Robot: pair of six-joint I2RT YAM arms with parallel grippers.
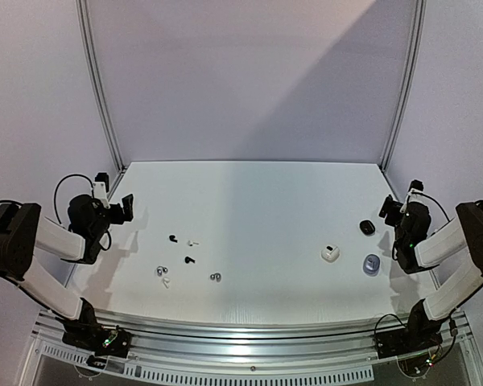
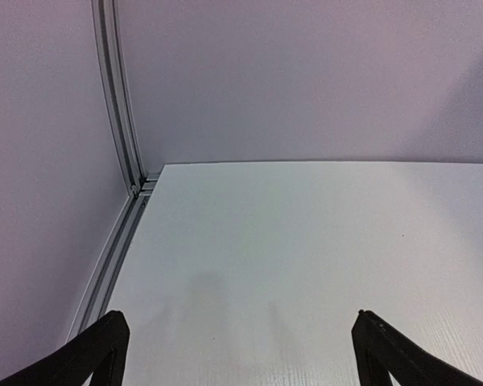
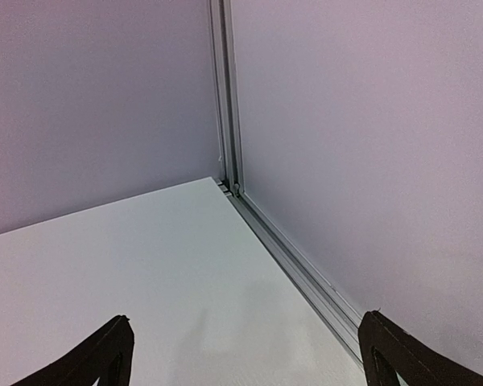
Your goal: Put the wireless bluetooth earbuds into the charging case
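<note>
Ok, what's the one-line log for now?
left gripper: open, empty | right gripper: open, empty | earbuds: loose on table, left | charging cases: right side

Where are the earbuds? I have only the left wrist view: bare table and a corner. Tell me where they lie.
Observer: Six earbuds lie scattered on the near left part of the table, to the right of the left hand.
Operator: Now give me the cases.
Observer: Three sit on the right side, close to the right hand: a white case, a black case and a bluish case.
</note>
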